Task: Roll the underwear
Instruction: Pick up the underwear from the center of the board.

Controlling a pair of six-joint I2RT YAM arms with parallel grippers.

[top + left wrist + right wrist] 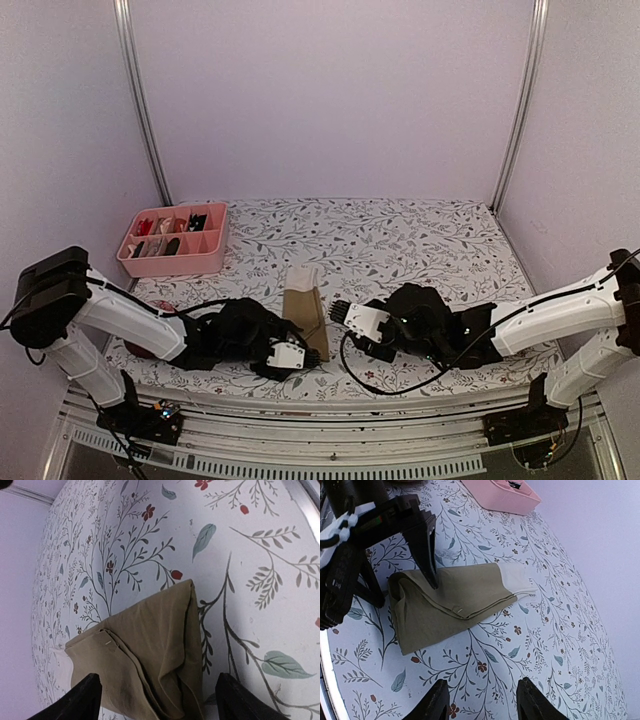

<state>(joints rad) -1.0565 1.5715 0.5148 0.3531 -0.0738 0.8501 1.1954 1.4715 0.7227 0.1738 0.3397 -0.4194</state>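
Top view: a table (420,240) covered in white cloth printed with leaves and red flowers. A piece of tan-beige folded cloth underwear (303,305) lies lengthwise near the front middle, at about six o'clock. A pink plastic compartment tray (172,262) sits at ten o'clock, well apart from it. The black left gripper (303,350) is at the garment's near end, at seven o'clock of it. The black right gripper (336,312) is just beside its edge, at three o'clock.

Left wrist view: the underwear (150,645) fills the lower middle, folded in layers. The left gripper (159,702) is spread wide with the cloth's end between its jaws. Its black fingers (75,700) show at seven and five o'clock and are not clamped on the cloth.

Right wrist view: the underwear (450,600) lies at centre, with its pale band (515,577) towards two o'clock. The left gripper (405,587) straddles the garment's nine o'clock end, one finger resting on top of the cloth. The right gripper (482,702), at six o'clock, is partly open and holds nothing. The tray (505,497) is at twelve o'clock.
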